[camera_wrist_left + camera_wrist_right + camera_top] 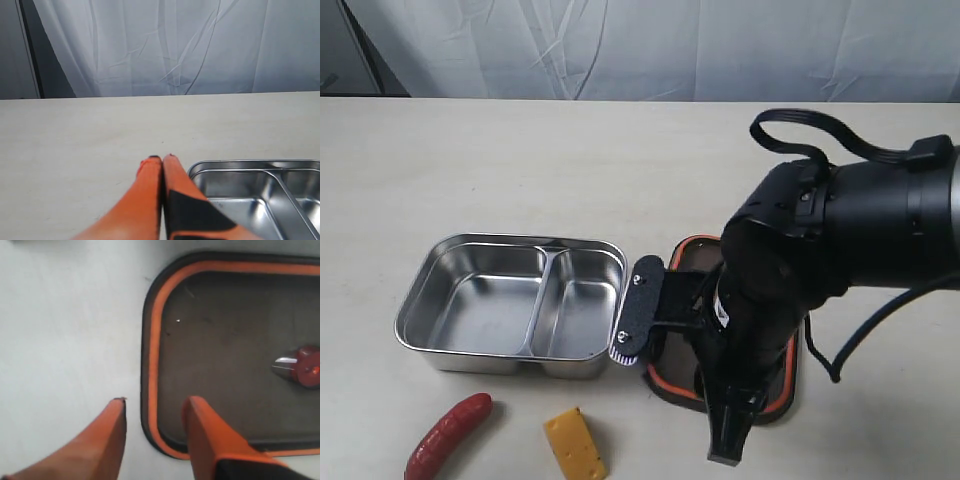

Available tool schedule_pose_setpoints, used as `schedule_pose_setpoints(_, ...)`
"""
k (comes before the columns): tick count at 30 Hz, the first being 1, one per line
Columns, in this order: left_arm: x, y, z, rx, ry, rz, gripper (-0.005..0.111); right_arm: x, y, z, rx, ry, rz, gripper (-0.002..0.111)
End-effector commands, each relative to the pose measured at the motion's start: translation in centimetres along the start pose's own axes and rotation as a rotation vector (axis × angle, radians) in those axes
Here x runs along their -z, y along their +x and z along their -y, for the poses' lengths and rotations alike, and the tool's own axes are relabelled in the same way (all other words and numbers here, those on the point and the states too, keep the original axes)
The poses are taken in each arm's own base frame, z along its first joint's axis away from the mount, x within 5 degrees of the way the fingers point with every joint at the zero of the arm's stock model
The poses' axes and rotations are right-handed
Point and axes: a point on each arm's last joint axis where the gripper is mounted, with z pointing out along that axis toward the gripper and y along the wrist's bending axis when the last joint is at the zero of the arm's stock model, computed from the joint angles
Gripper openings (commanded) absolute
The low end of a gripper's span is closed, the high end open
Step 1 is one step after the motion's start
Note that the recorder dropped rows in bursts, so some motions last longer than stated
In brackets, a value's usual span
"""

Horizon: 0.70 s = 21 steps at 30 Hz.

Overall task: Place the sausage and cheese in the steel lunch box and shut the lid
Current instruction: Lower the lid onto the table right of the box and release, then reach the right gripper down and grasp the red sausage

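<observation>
The steel lunch box (480, 310) stands open on the table's left with nothing in either compartment. Before it, near the front edge, lie the dark-red sausage (448, 435) and the yellow cheese (575, 445). The dark lid (225, 350) lies underside up to the right of the box, orange seal rim showing, its red valve (305, 367) at centre. My right gripper (155, 405) is open just above a corner of the lid, one finger over the lid and one over the table. My left gripper (162, 159) is shut on nothing, raised well above the table.
The right arm (820, 240) covers much of the lid (670, 385) in the exterior view, with a black cable looping off it. A white curtain (650, 45) hangs behind the beige table (570, 160). The left arm is outside the exterior view.
</observation>
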Motion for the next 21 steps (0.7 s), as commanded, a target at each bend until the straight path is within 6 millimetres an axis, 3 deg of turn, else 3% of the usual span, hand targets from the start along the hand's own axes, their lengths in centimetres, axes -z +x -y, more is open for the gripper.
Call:
schedule_pose_setpoints(1,0.0,0.1,0.0,0.001,0.000,0.007,0.000,1.8,-1.7,0.2,-0.036,-0.050,0.058,0.040)
schedule_pose_setpoints(7,0.0,0.1,0.0,0.001,0.000,0.007,0.000,6.0,-6.4,-0.6,0.120,-0.062,0.295,0.040)
schedule_pose_setpoints(11,0.0,0.1,0.0,0.001,0.000,0.007,0.000,8.0,-9.2,-2.2,0.396,0.017,0.475,0.040)
schedule_pose_setpoints(16,0.0,0.1,0.0,0.001,0.000,0.007,0.000,6.7,-11.1,-4.5,0.593,0.054,0.508,0.040)
schedule_pose_setpoints(21,0.0,0.1,0.0,0.001,0.000,0.007,0.000,3.6,-12.4,-6.4,0.643,0.014,0.459,0.061)
